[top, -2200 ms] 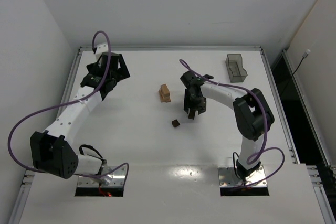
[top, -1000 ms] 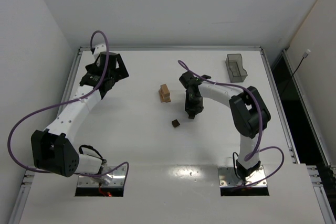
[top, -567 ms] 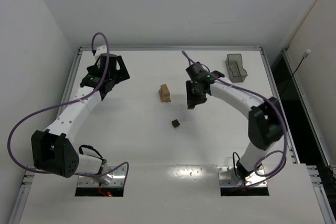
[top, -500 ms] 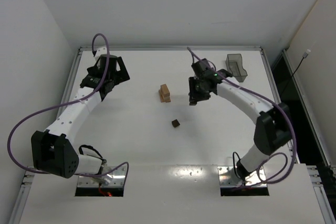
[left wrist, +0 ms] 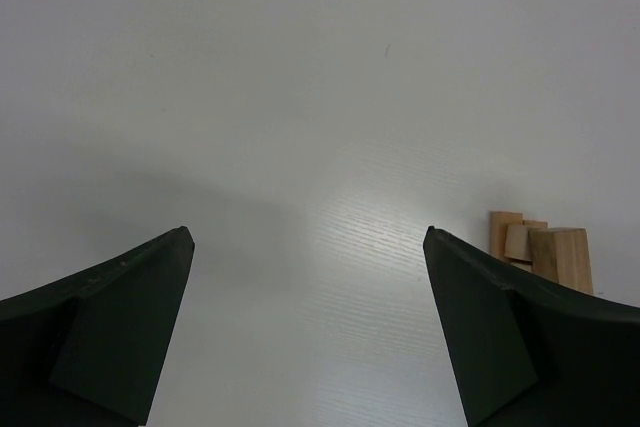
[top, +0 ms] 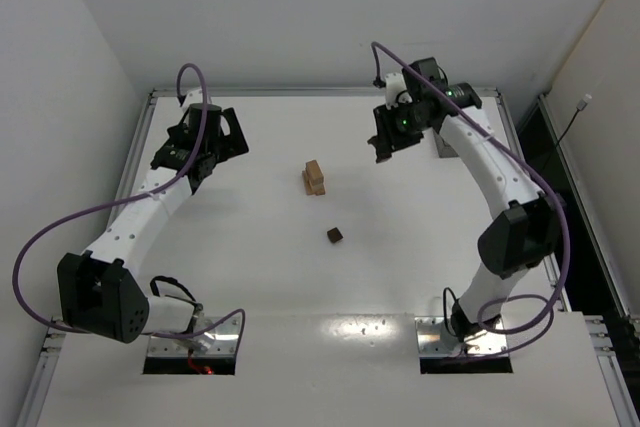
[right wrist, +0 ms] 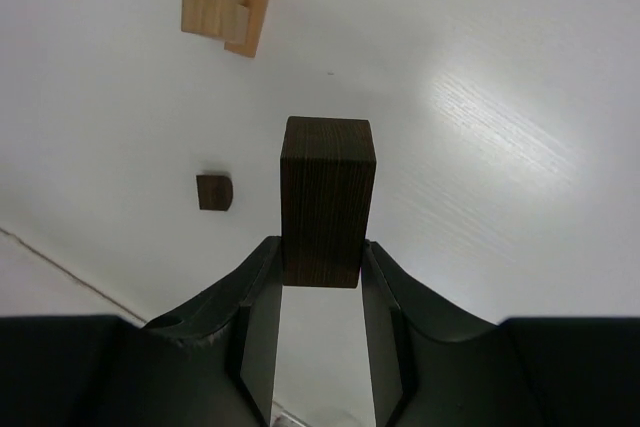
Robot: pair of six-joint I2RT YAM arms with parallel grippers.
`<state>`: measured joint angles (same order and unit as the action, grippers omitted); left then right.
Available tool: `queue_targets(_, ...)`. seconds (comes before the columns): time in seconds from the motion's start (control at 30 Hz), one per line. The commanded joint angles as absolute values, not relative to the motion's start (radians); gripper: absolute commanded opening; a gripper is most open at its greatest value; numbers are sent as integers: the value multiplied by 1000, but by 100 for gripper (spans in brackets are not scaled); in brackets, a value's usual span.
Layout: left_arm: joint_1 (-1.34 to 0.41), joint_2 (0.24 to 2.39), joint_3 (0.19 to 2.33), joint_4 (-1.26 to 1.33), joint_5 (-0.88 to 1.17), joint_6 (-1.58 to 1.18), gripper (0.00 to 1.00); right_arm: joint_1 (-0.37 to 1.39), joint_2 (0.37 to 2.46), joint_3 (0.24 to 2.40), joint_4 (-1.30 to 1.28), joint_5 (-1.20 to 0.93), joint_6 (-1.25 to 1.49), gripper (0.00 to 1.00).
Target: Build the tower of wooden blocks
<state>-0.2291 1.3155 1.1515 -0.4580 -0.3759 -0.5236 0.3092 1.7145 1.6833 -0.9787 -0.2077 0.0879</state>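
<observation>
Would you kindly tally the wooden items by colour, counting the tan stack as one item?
Dark brown blocks: 2 (held dark brown block in the right gripper; loose dark brown block)
Tan block stack: 1
Total: 3

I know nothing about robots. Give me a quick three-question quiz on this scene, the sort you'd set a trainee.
1. True or false: the left hand is gripping a block.
2. What does the right hand hold? A) a light tan cube B) a dark brown block C) nothing
3. Fill in: the small dark block lying loose on the table is ___ the table's near edge than the wood block tower (nearer to / farther from).

Key: 1 false, it is open and empty; 2 B; 3 nearer to.
</observation>
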Motion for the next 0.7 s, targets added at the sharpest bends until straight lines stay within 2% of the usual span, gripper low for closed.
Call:
queue_targets(0.0,-218,1282,1154,-416,-359,-506,100,308,1796,1851,-1054,-290,-43,0)
queue_targets(0.33,-218,1301,1154,-407,-359,-497,100,390,1985,2114,-1184,-284,-40,0)
queue_targets(0.57,-218,1301,1144,-407,-359,-506,100,466,2105,2244,-1216,-148,67,0)
queue_targets(0.67,-209,1301,1144,-407,-368,-506,100,520,2125,2244,-1207,2,133,0)
